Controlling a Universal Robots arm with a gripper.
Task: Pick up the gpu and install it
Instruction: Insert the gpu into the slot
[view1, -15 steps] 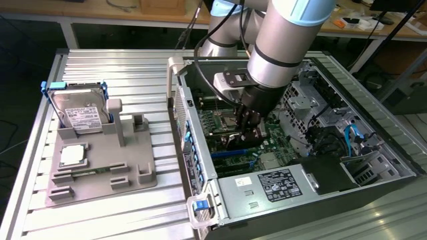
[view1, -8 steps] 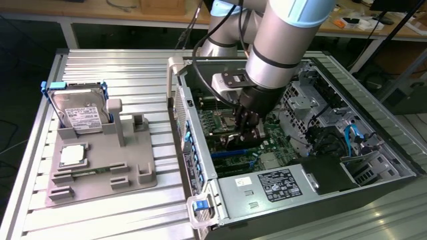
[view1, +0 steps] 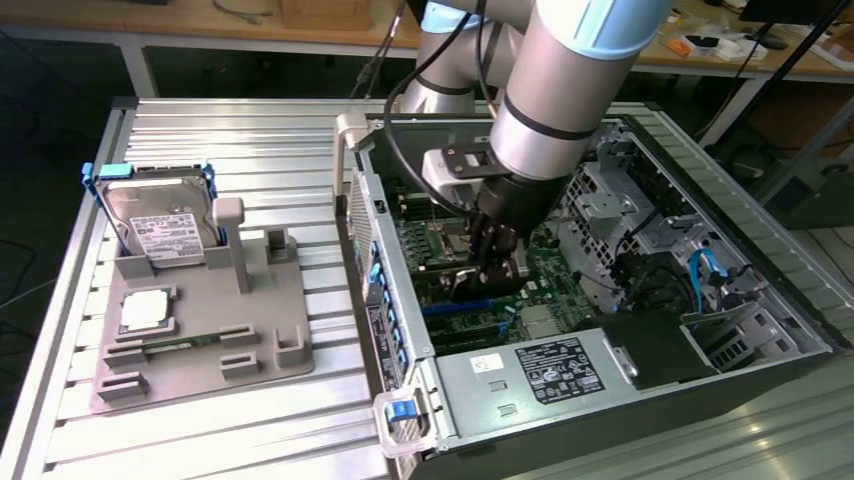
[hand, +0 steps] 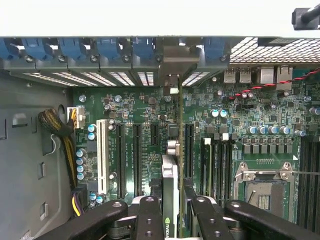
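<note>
The gpu (hand: 170, 172) shows edge-on as a thin strip with a silvery end, standing upright over the green motherboard (hand: 140, 105) inside the open computer case (view1: 400, 330). My gripper (hand: 171, 205) is shut on it, one black finger (hand: 149, 217) on each side of the card. The card's metal end reaches toward the case's rear bracket openings (hand: 170, 75), in line with the long black expansion slots (hand: 136, 160). In the exterior view my gripper (view1: 481, 280) hangs low inside the case over the board's middle.
A silver hard drive (view1: 160, 228) and a square processor chip (view1: 144, 312) rest on the grey fixture (view1: 214, 345) at the exterior view's left. The power supply (view1: 534, 372), drive cage (view1: 621, 210), empty processor socket (hand: 262, 189) and yellow-black cable bundle (hand: 62, 135) crowd the case interior.
</note>
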